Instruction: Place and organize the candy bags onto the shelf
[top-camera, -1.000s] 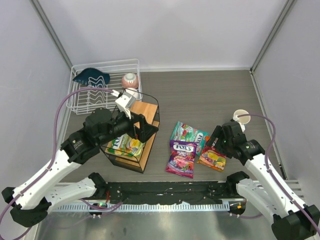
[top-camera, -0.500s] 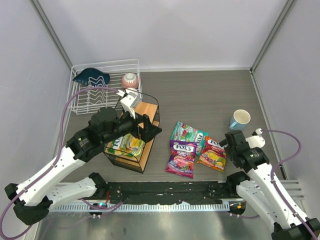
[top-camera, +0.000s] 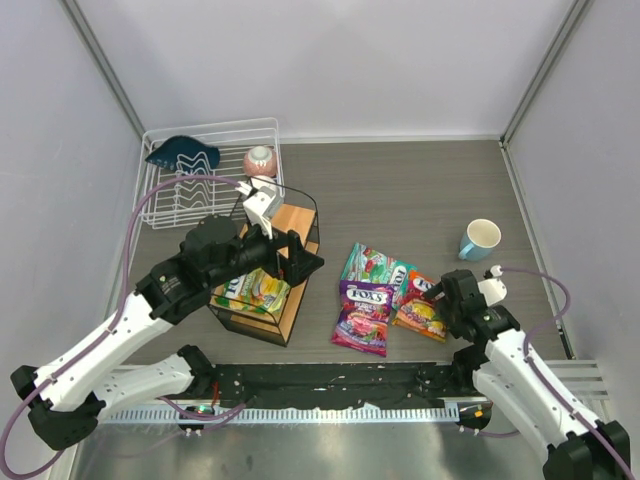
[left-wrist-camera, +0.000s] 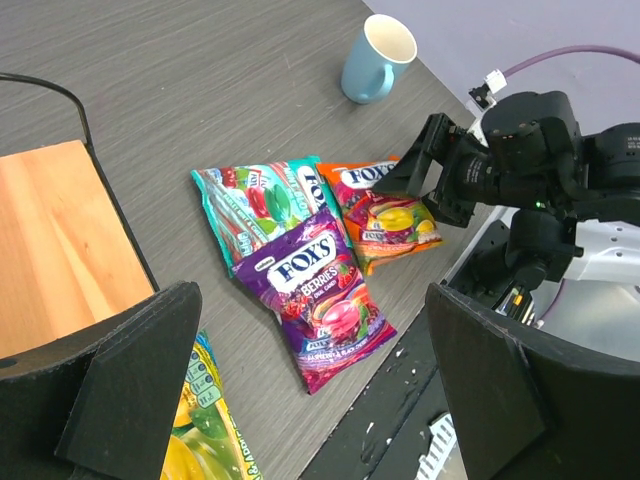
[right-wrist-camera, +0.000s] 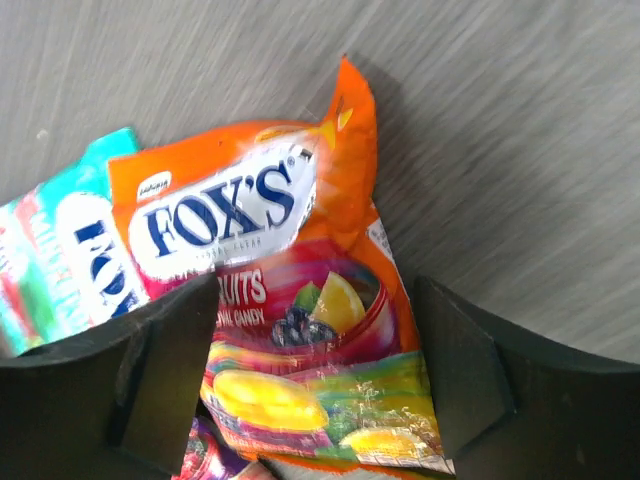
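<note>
The shelf (top-camera: 290, 222) stands left of centre, with the yellow-green candy bag (top-camera: 250, 292) lying on its lower board. Teal (top-camera: 373, 266), purple (top-camera: 363, 317) and orange-red (top-camera: 418, 317) candy bags lie overlapping on the table to its right. My left gripper (top-camera: 298, 258) hovers open over the shelf's right edge, holding nothing; its wrist view shows the purple bag (left-wrist-camera: 318, 300) below and the yellow-green bag (left-wrist-camera: 200, 430). My right gripper (right-wrist-camera: 315, 375) is open and low over the orange-red bag (right-wrist-camera: 300, 330), its fingers (right-wrist-camera: 170, 380) standing either side of the bag.
A light blue mug (top-camera: 480, 238) stands to the right, behind the right arm. A white wire dish rack (top-camera: 165, 200) at the back left holds a dark blue object (top-camera: 180, 153) and a pink-and-white round thing (top-camera: 259, 160). Walls close in on both sides.
The right arm drew back off the mug's side, then swung its gripper down to the orange-red bag's right edge, jaws a little wider. The left arm shifted slightly right and holds still.
</note>
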